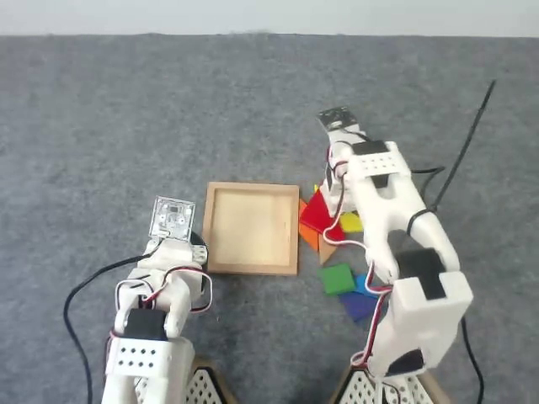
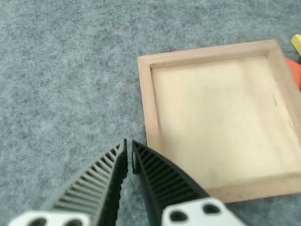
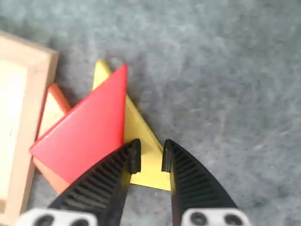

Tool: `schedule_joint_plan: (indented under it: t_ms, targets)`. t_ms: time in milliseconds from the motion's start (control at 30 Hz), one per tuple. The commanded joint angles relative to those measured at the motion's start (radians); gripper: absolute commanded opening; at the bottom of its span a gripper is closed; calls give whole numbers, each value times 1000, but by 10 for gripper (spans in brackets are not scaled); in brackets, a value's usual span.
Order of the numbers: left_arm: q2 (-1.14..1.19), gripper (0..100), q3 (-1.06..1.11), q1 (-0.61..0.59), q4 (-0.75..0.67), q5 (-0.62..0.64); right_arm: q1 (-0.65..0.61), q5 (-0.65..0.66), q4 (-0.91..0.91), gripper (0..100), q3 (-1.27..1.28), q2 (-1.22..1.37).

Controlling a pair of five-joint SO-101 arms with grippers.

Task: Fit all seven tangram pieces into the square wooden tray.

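High view: wooden tray [image 1: 253, 187] on grey surface [image 1: 126, 126]; red piece [image 1: 318, 212] and green piece [image 1: 337, 279] lie just right of it, outside. Left wrist view: left pincer [image 2: 129, 146] closed, holding nothing, beside tray rim. Right wrist view: right pincer [image 3: 149, 155] slightly apart, gripping nothing, over yellow triangle [image 3: 139, 128].

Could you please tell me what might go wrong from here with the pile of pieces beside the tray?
1. The red triangle lies over the yellow triangle under the right gripper; lifting the yellow one would likely drag the red.
2. The yellow one lies flat on the carpet, so the gripper may slip off.
3. They lie close to the tray; a push might shift it.
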Motion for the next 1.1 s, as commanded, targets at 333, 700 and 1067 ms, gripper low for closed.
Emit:
schedule_joint_plan:
  t_ms: [333,700,1067]
  targets:
    - [-12,15,-8,-5,2,8,-268,3,-39,87,144,-225]
    - [-12,15,-8,-5,2,8,-394,3,-140,87,137,-150]
    - [-12,15,-8,-5,2,8,-473,9,-217,87,124,-90]
